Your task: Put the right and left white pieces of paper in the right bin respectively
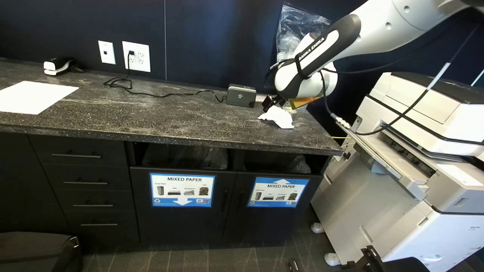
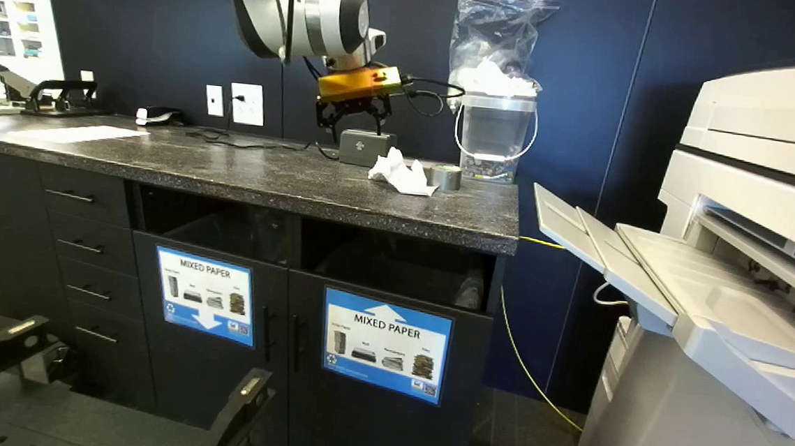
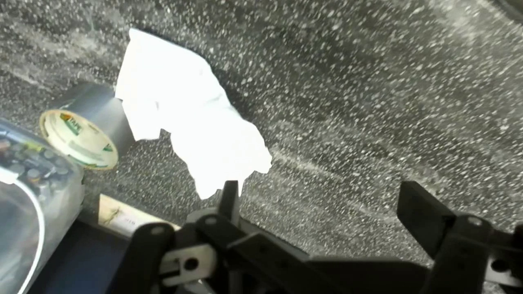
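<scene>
A crumpled white paper (image 2: 401, 173) lies on the countertop near its right end, in all three views. Whether it is the right piece, the left piece or both touching, I cannot tell. My gripper (image 2: 357, 133) hangs open above the counter, at the paper's back left in this exterior view. Nothing sits between its fingertips in the wrist view, where the left finger (image 3: 229, 194) overlaps the paper's (image 3: 196, 110) edge; contact cannot be judged. Below the counter is the right bin (image 2: 308, 301), its wide slot uncovered and its blue-topped sign (image 2: 385, 346) facing out.
A tape roll (image 3: 79, 139) lies against or right beside the paper. A small grey box (image 1: 241, 96) and a bagged clear bucket (image 2: 498, 128) stand by the wall. The twin bin (image 1: 181, 223) is to the left, a printer (image 1: 427, 113) to the right, a flat sheet (image 1: 34, 96) far left.
</scene>
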You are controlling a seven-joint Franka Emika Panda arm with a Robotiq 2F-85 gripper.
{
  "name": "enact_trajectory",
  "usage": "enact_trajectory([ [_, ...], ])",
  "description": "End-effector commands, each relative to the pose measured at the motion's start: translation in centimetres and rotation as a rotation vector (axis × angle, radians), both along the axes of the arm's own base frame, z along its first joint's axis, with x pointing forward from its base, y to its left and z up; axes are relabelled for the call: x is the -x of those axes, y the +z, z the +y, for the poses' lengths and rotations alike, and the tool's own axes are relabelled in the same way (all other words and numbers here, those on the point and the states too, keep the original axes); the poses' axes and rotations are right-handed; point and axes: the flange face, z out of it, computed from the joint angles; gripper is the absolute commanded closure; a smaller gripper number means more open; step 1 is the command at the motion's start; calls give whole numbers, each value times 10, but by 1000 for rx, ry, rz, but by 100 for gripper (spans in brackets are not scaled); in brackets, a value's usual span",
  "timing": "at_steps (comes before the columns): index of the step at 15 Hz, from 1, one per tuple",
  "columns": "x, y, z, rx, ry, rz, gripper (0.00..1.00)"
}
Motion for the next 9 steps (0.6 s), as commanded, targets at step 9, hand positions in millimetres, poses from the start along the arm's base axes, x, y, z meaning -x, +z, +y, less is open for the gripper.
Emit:
enact_trajectory([
  [9,-63,-40,-14,125,62,-260,0],
])
